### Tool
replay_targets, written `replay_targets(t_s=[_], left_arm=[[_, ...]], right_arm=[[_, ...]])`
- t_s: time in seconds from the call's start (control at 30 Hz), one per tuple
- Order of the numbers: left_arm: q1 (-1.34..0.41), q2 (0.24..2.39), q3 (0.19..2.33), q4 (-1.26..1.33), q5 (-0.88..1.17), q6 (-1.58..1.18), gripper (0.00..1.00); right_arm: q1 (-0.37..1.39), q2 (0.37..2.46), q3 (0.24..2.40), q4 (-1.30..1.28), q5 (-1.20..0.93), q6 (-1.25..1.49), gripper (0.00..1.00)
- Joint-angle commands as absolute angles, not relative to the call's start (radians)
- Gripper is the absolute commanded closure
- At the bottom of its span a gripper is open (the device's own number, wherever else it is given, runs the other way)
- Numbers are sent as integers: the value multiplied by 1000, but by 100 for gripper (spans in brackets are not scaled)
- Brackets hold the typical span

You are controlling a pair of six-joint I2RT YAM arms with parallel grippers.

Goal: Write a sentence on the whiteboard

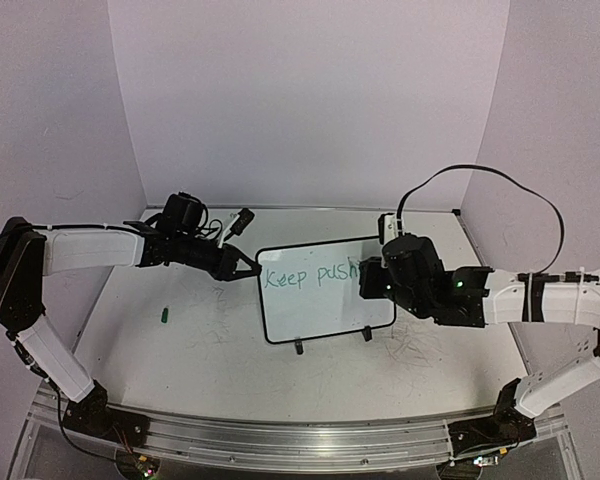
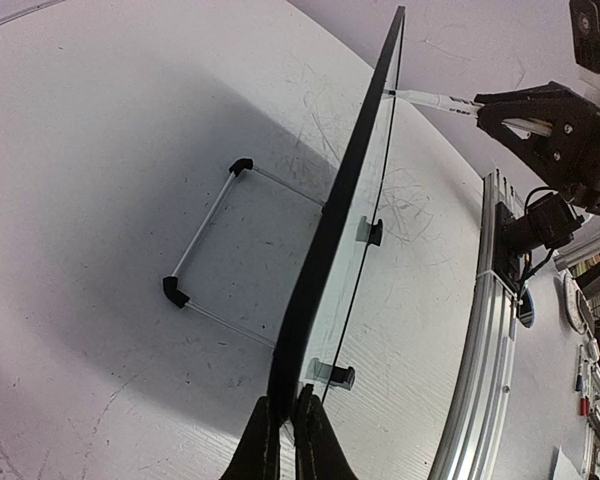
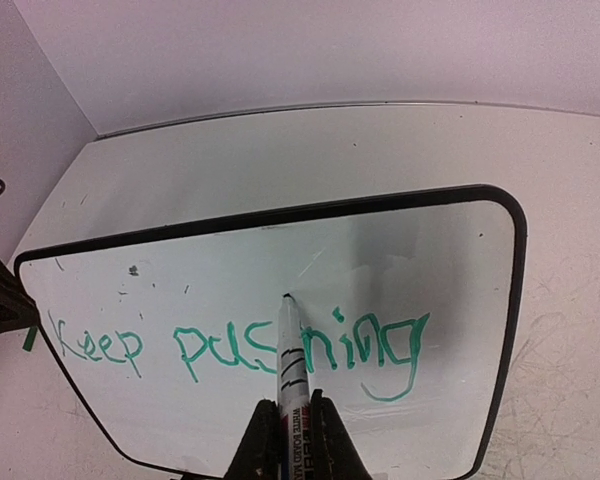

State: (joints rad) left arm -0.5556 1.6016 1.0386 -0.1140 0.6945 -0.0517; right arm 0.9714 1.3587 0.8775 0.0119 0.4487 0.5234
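Note:
The whiteboard (image 1: 320,300) stands upright at the table's middle on two black feet. Green writing on it reads "Keep pushing" (image 3: 240,345) in one line; "forward" does not show. My left gripper (image 1: 248,268) is shut on the board's left edge; in the left wrist view (image 2: 283,415) its fingers pinch the black rim (image 2: 325,240). My right gripper (image 3: 288,425) is shut on a white whiteboard marker (image 3: 291,360). The marker's tip (image 3: 286,297) is at the board just above the "h". In the top view the right gripper (image 1: 372,280) covers the board's right part.
A small green marker cap (image 1: 165,316) lies on the table left of the board. Faint grey scribbles mark the table near the board. A wire stand (image 2: 205,250) props the board from behind. The aluminium rail (image 1: 300,440) runs along the near edge.

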Motion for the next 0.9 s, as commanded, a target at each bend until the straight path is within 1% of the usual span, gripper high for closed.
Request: replay_targets(t_s=[0.0,0.3,0.43,0.53,0.63,0.73,0.87], left_arm=[[-550,1575,1054,-116,651,-21,100],[-550,1578,1056,-117,652,-21,100],[-550,1579,1056,-118,649,-21,100],[-550,1580,1057,-118,649,-21,100],[-549,1583,1059,-118,651,-24,100],[-549,1584,1061,-118,656,-27,100],[-550,1574,1057,-118,637,-27,100]], right_arm=[[973,1380,916,-41,482,550,100],[977,1339,882,-74,429,589,100],[1003,1222,861,-63,387,580,100],[1004,1093,806,-63,385,595,100],[1004,1028,770,-88,405,596,100],[1005,1016,748,-94,438,580,100],[1004,1069,770,-76,440,533,100]])
